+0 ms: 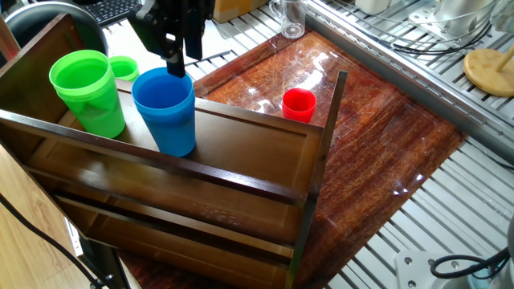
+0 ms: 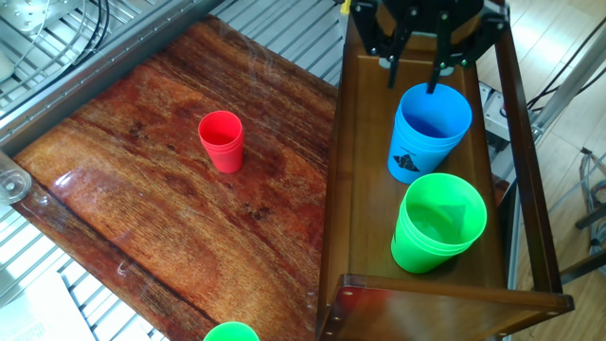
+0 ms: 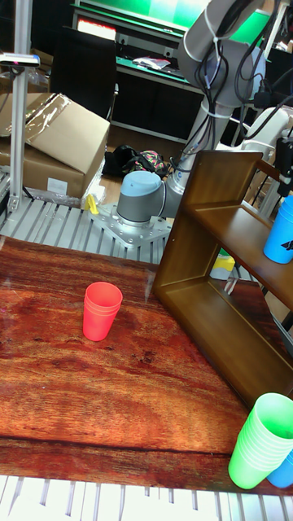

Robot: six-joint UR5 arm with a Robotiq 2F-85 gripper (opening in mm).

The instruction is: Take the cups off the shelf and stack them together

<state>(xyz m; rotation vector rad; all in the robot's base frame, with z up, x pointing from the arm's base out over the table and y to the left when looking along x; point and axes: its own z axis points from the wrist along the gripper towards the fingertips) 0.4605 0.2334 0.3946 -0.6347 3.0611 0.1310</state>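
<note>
On the top board of the dark wooden shelf [image 1: 241,156] [image 2: 360,189] [image 3: 216,236] stand a blue cup [image 1: 165,108] [image 2: 431,128] [image 3: 281,232] with a black mark and a bright green cup [image 1: 88,92] [image 2: 437,223] beside it. A red cup [image 1: 299,104] [image 2: 222,140] [image 3: 102,309] stands upright on the glossy tabletop [image 2: 142,218]. My gripper [image 1: 175,66] [image 2: 414,78] is open at the blue cup's far rim. One finger hangs outside the wall and the other just inside the mouth. It holds nothing.
A smaller green cup [image 1: 123,67] [image 2: 230,332] [image 3: 264,440] sits on the table past the shelf's end. A glass mug [image 1: 291,18] and a round wooden disc [image 1: 490,71] lie on the metal slats beyond the tabletop. Shelf rails and corner posts flank the cups.
</note>
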